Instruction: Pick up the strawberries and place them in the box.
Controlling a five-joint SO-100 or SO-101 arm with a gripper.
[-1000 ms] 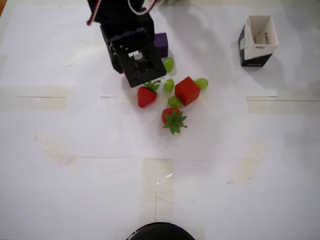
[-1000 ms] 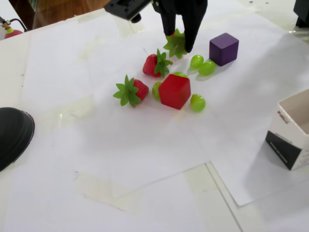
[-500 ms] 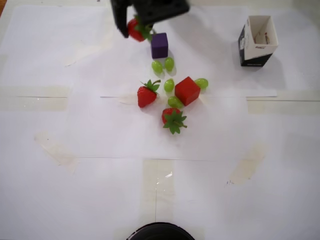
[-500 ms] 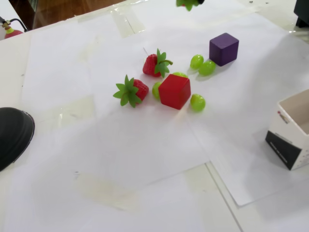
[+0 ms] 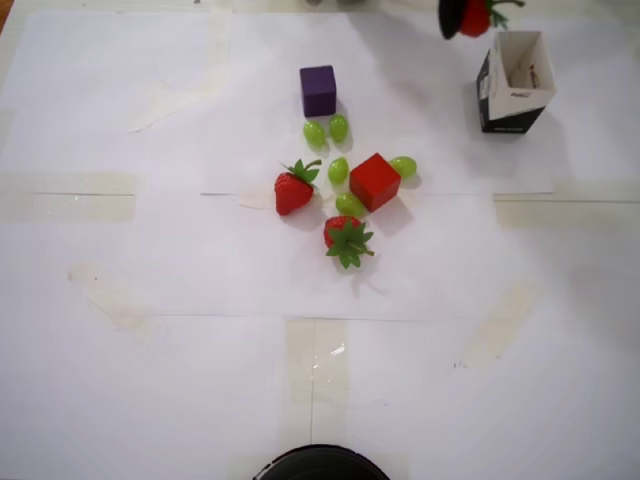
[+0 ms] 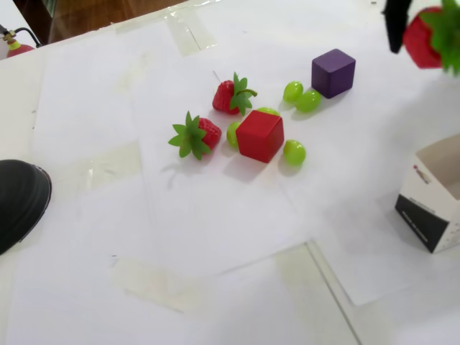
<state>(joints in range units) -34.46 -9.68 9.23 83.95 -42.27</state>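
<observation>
My gripper (image 5: 468,17) is at the top right edge of the overhead view, shut on one red strawberry (image 5: 480,20) with a green leafy top, held in the air just up-left of the box (image 5: 508,112). The box is an open carton with a white inside and black-and-white sides. In the fixed view the gripper (image 6: 412,34) holds the strawberry (image 6: 424,43) above the table, on the far side of the box (image 6: 424,219). Two more strawberries lie on the paper: one (image 5: 293,189) (image 6: 228,95) left of the red cube, one (image 5: 345,238) (image 6: 195,136) below it.
A red cube (image 5: 375,181) (image 6: 259,135) sits mid-table with several green grapes (image 5: 339,170) around it. A purple cube (image 5: 318,90) (image 6: 333,72) stands behind. A black round object (image 5: 320,465) (image 6: 18,201) sits at the table's near edge.
</observation>
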